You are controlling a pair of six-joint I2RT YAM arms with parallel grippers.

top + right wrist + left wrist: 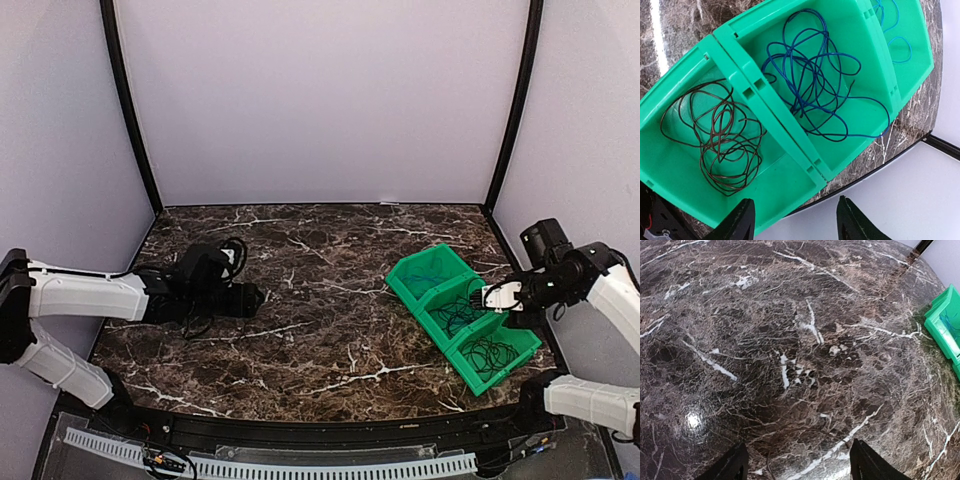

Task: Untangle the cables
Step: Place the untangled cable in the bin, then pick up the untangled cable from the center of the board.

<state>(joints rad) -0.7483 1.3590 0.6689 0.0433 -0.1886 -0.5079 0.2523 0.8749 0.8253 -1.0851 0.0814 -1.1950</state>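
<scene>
- The cables are sitting sorted in a three-part green bin (765,100) on the right side of the bench (790,340). The dark brown cable (715,142) is lying in the near compartment, the dark blue cable (812,82) in the middle one, and a lighter blue cable (894,35) is peeking out of the far one.
- Each one is lying as a loose pile of overlapping loops, and no cable is crossing a divider as far as I can see.
- I'm guessing these are feather-light, floppy and a bit springy, so a loop is probably going to slip or drag the whole bundle along.
- If it were me, I'd be pinching a single outer loop or a free end, not the middle of the heap.
- The right hand (794,210) is hovering over the near and middle compartments with its fingers apart, holding nothing and touching nothing.
- The left hand (797,452) is hanging low over bare bench far off on the left. It's spread wide and gripping nothing, well apart from the bin.
</scene>
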